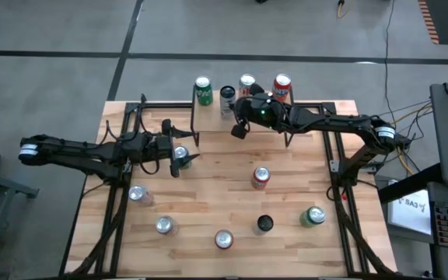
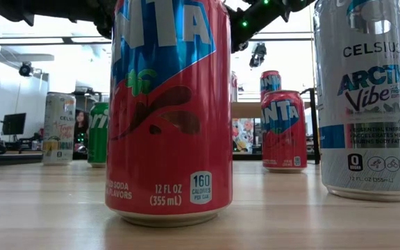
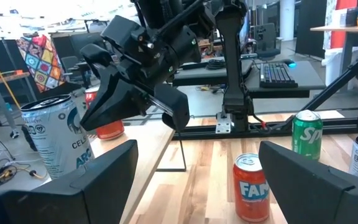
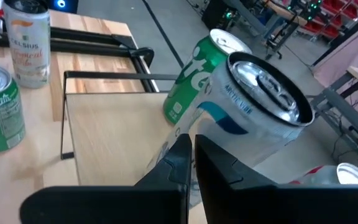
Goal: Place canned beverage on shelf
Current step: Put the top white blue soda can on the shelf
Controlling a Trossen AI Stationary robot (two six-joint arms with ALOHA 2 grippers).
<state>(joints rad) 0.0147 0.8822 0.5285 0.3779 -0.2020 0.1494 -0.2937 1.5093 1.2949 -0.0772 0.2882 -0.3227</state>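
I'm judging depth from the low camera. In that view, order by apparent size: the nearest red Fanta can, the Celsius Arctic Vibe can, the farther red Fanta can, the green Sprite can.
1. Nearest red Fanta can
2. Celsius Arctic Vibe can
3. Farther red Fanta can
4. Green Sprite can

The last two look close in size. Nearness to the camera drives these differences, so true sizes stay unsure.

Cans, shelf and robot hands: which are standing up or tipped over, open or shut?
Shelf: standing, cans on top.
Celsius can: upright on the shelf.
Fanta can: upright on the table.
Left gripper: open.
Right gripper: shut, empty, beside the Celsius can.
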